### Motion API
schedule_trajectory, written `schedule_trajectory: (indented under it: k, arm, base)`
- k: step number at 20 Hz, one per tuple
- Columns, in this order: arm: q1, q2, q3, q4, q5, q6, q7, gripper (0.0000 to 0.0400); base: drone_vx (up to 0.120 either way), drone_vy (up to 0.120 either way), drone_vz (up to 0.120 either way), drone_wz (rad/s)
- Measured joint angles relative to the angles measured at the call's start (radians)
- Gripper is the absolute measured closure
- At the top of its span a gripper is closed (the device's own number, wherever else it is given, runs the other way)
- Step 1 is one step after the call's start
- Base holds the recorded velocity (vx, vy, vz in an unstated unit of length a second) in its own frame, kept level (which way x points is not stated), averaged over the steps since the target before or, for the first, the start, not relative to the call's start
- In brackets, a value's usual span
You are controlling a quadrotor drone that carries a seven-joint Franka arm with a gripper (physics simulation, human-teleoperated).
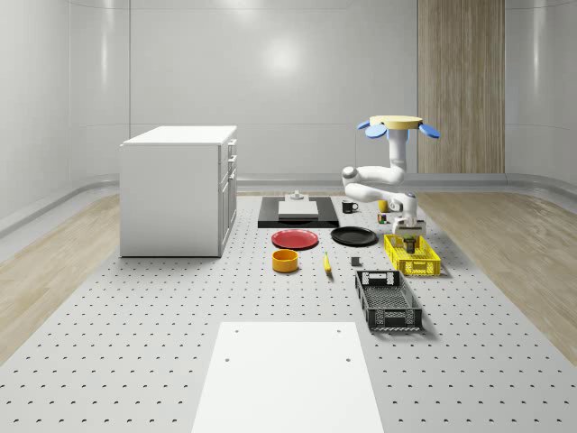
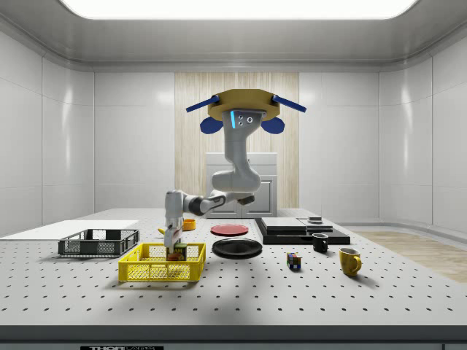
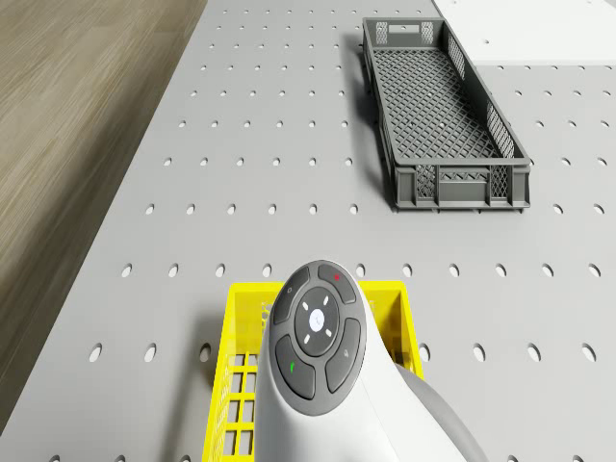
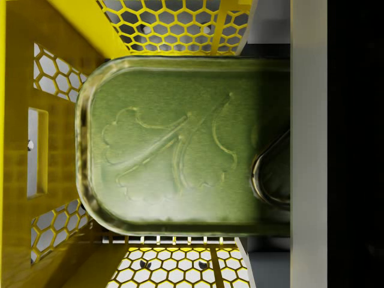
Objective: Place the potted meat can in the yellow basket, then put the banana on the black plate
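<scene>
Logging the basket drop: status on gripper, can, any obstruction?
Drone hovers above table. Gripper lowered into yellow basket, shut on potted meat can. Banana untouched on table, black plate bare. Nothing in the way.

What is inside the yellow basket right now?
The potted meat can sits within the yellow basket, with the gripper reaching in. The basket floor under the can is covered.

We see a lab test room: a wide grey worktop drilled with a regular grid of holes like an optical bench, bare glossy white wall panels, a wood-panelled strip, a white cabinet, and one long ceiling light.
</scene>
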Motion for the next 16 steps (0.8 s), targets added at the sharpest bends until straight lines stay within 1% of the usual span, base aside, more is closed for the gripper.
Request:
schedule_trajectory:
  k: [1, 2, 4, 6, 9, 15, 16]
  arm:
    - [-0.001, 0.001, -0.007, 0.003, -0.006, 0.002, 0.000, 0.0095]
    - [-0.002, 0.002, -0.012, 0.005, -0.011, 0.004, 0.000, 0.0068]
    - [0.000, 0.004, -0.011, 0.004, -0.009, 0.002, 0.001, 0.0041]
    - [0.003, 0.006, -0.003, 0.000, -0.001, -0.003, 0.000, 0.0025]
    - [0.006, 0.008, 0.005, -0.003, 0.006, -0.008, 0.000, 0.0012]
    - [0.009, 0.010, 0.010, -0.006, 0.011, -0.013, -0.001, 0.0003]
    - [0.009, 0.011, 0.011, -0.006, 0.011, -0.013, -0.001, 0.0002]
  base:
    - [0.000, 0.000, 0.000, 0.000]
    - [0.000, 0.000, 0.000, 0.000]
    - [0.000, 0.000, 0.000, 0.000]
    - [0.000, 0.000, 0.120, 0.000]
    - [0.000, 0.000, 0.120, 0.000]
    - [0.113, -0.120, 0.120, 0.000]
    - [0.000, -0.120, 0.000, 0.000]
